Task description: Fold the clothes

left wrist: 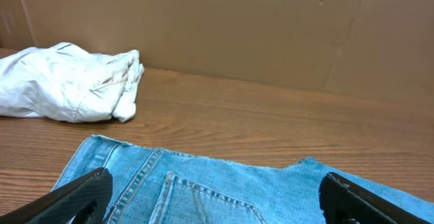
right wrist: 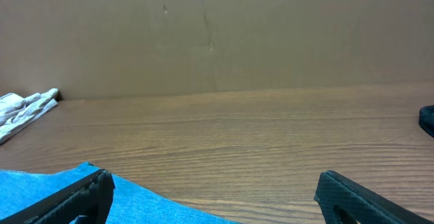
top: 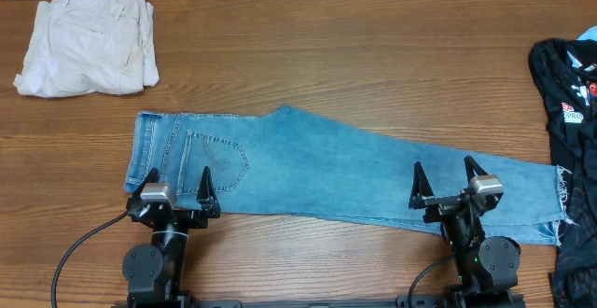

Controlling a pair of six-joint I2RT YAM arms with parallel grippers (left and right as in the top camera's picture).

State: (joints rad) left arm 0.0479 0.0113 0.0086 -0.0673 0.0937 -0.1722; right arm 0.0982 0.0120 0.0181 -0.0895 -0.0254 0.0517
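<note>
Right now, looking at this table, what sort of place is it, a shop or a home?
Probably neither: it looks like a robot test bench. The left gripper and right gripper stand open at the edge of a wooden table backed by a cardboard wall, with jeans spread flat.

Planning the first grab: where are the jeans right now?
Overhead view: the jeans lie flat across the table, waistband at the left gripper, frayed hems beyond the right gripper, near the black garment.
</note>
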